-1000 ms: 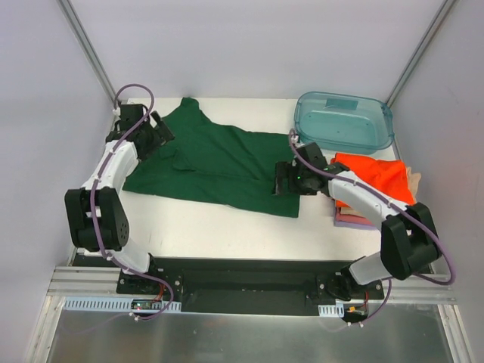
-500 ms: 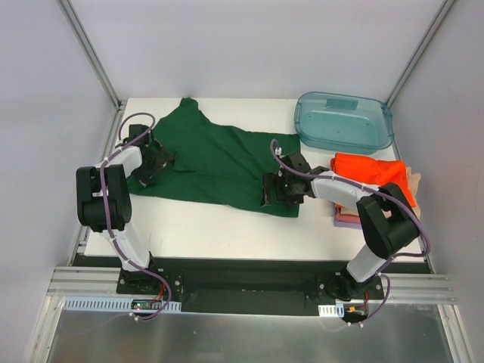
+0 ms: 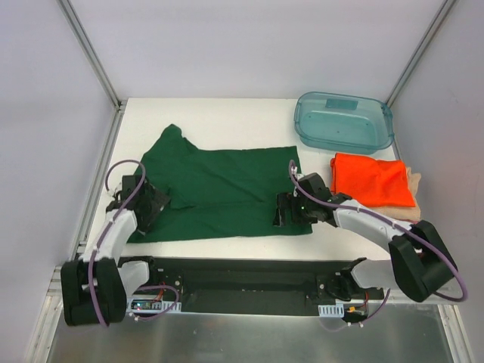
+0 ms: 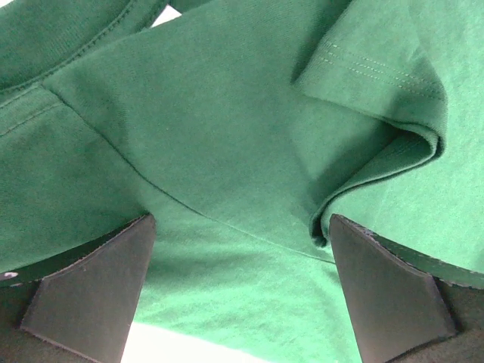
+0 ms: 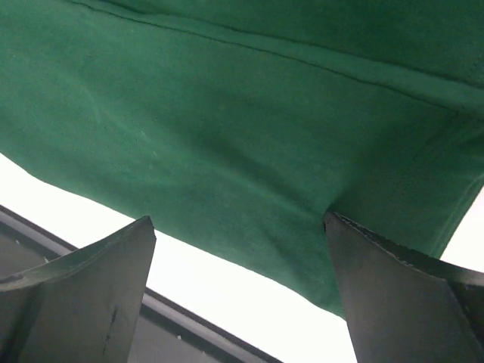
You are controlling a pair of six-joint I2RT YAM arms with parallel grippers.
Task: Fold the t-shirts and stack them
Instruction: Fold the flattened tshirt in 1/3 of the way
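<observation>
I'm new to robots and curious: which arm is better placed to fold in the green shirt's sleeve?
Probably left. The left gripper sits at the sleeve end of the green shirt; the right gripper is at the opposite hem corner.

Green t-shirt (image 3: 227, 189) — nearer, flatter

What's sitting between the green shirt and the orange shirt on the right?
Top view: only a strip of bare white table separates the green shirt from the orange shirt, crossed toward the near edge by the right arm.
</observation>
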